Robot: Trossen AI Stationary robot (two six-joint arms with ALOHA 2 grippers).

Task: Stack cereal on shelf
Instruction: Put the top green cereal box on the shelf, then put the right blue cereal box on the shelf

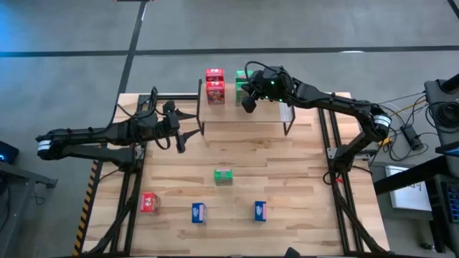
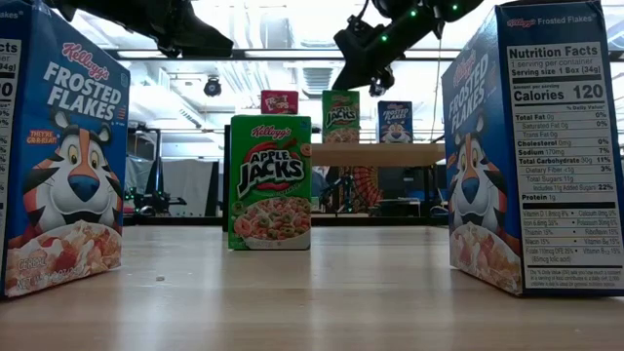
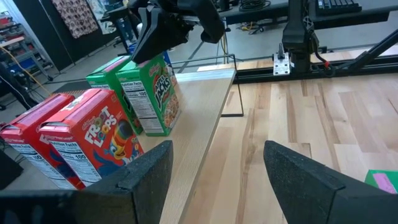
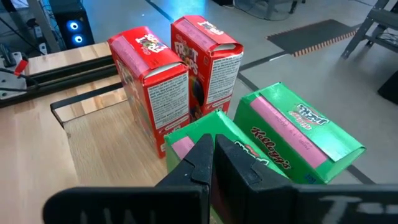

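High view: we count two red cereal boxes (image 1: 214,86) one behind the other on the shelf (image 1: 247,113) at the far edge of the table (image 1: 287,172), with green boxes (image 1: 240,87) just beside them. The right gripper (image 1: 249,100) hangs over the green boxes, fingers pressed together, clasping nothing. In the right wrist view we see its dark fingertips (image 4: 211,155) closed tight just above the top flap of the nearer green box (image 4: 205,146); contact we cannot tell. The second green box (image 4: 298,140) stands beside it, and the two red boxes (image 4: 177,74) stand upright behind.

Left gripper (image 1: 181,140) waits off the shelf's left end, above the table, jaws spread and empty. From its wrist we see the red pair (image 3: 74,146) and a green box (image 3: 146,93) lined along the plank.

Still on the table, well apart: a lone green box (image 1: 223,176) mid-table, a red box (image 1: 149,203) near the left front, two blue boxes (image 1: 199,212) along the front edge, the other at (image 1: 260,210).
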